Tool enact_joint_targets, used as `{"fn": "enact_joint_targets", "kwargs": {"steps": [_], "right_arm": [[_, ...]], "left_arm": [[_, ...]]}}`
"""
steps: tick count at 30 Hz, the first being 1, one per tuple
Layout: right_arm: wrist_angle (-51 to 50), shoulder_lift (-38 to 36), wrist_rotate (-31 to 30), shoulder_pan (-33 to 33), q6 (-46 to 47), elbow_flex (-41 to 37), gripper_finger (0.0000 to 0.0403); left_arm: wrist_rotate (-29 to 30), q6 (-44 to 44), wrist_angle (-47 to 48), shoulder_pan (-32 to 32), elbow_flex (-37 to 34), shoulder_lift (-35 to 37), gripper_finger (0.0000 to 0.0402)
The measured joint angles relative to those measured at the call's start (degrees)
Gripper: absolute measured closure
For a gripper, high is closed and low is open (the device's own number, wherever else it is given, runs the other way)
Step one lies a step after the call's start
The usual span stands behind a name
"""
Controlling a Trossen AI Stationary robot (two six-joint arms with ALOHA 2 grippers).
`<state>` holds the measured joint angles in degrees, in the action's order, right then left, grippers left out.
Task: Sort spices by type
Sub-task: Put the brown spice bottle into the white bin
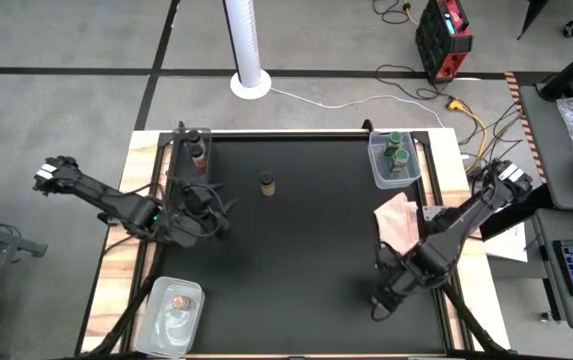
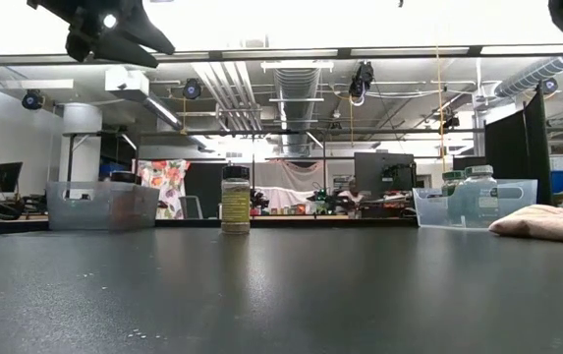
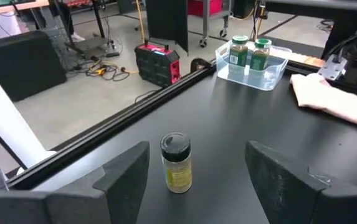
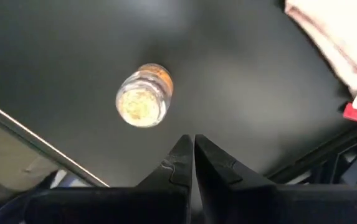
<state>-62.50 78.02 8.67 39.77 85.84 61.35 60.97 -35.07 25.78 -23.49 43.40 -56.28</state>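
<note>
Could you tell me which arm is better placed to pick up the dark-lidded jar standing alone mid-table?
Left. The left gripper has its fingers open facing the dark-lidded jar; the right gripper is nearly shut and empty.

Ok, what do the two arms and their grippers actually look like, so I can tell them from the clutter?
Both arms are dark, near-black jointed links with black cables looped along them. The left arm has a whitish tip at its outer end and a small green light near its wrist; the right arm has a similar pale end. The left gripper has broad, flat, matte dark fingers; the right gripper has dark, wedge-shaped fingers.
</note>
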Motion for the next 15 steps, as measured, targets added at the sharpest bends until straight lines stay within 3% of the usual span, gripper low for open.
{"fn": "enact_joint_targets", "kwargs": {"steps": [7, 15], "right_arm": [[2.9, 1.7, -2.7, 2.6, 3.8, -0.2, 0.0366], [12.2, 4.9, -2.8, 3.7, 3.6, -0.2, 0.0238]], "left_arm": [[0.0, 0.0, 0.0, 0.0, 0.8, -2.0, 0.0154], [-0.3, 1.6, -0.1, 0.0, 2.8, -3.7, 0.0154]]}}
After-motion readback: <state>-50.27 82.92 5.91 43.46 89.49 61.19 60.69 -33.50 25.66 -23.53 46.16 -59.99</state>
